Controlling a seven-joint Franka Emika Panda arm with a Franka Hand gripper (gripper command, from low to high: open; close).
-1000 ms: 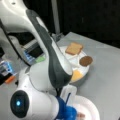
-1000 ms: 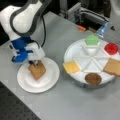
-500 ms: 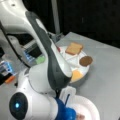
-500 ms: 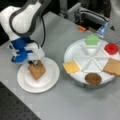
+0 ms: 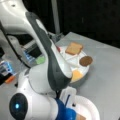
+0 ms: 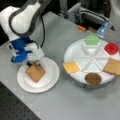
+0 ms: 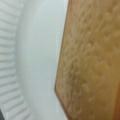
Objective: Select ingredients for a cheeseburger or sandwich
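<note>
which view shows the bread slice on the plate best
A front view shows the bread slice whole, lying on the plain white plate just under the gripper. The wrist view fills with its crumbly top, edges cut off. In a front view only a corner peeks out.

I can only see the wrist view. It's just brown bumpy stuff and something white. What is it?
Observer: A bread slice lying flat on a plate.
Operator: Where's the tool?
Observer: The tool is right at the bread's far corner, low over the plate.
Operator: Is there more food?
Observer: Yes, a tray toward a front view's right holds cheese, a patty, another bread, a red disc and a green leaf, each in its own compartment.
</note>
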